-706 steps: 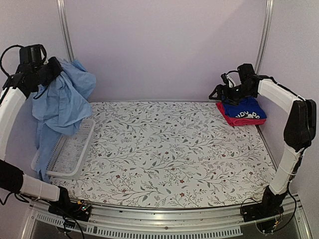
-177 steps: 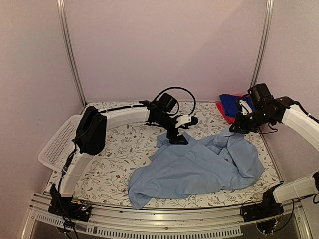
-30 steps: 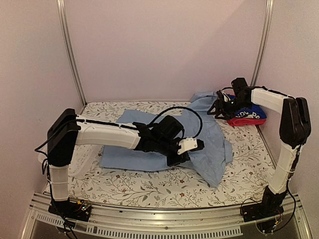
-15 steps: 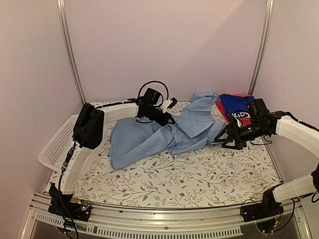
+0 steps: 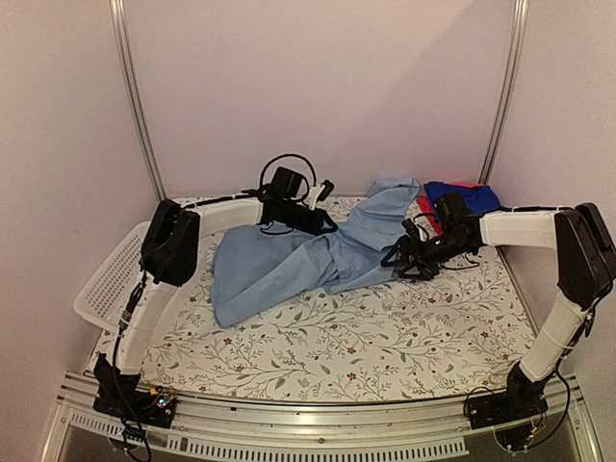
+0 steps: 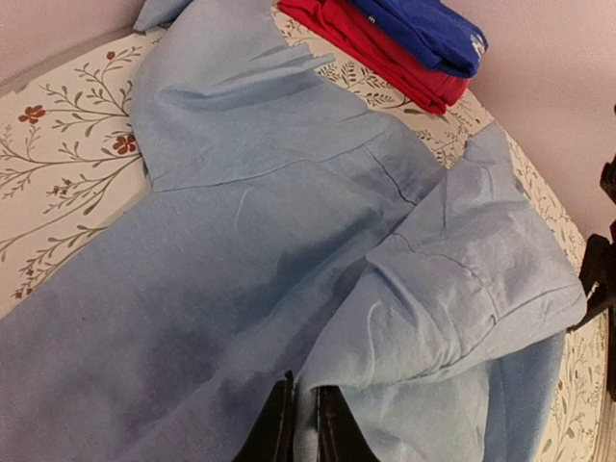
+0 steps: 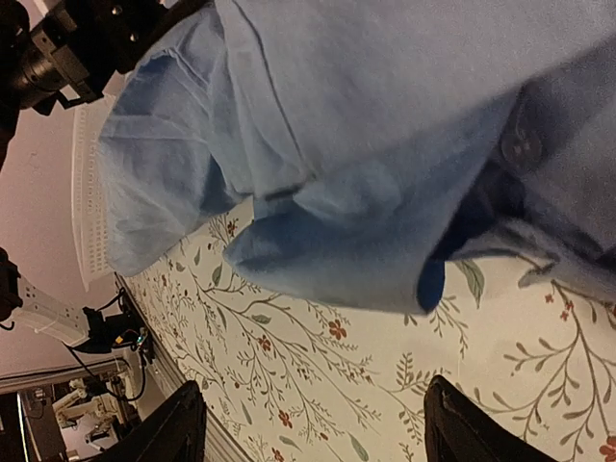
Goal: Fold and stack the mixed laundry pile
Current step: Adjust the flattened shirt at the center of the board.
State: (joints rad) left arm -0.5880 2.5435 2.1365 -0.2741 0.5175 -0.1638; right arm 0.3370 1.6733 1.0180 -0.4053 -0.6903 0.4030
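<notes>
Light-blue shirt (image 5: pixel 289 265) lay toward the far edge of the table cover (image 5: pixel 385 337), left gripper (image 6: pixel 303 428) clamped on a fold, seemingly to pull it flat, right gripper (image 7: pixel 313 385) parted beside the hem.

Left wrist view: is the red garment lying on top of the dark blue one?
No, the dark blue garment lies on top of the red garment, whose edge sticks out underneath.

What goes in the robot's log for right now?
left gripper: pinching light-blue shirt | right gripper: open by its edge | shirt: crumpled
</notes>
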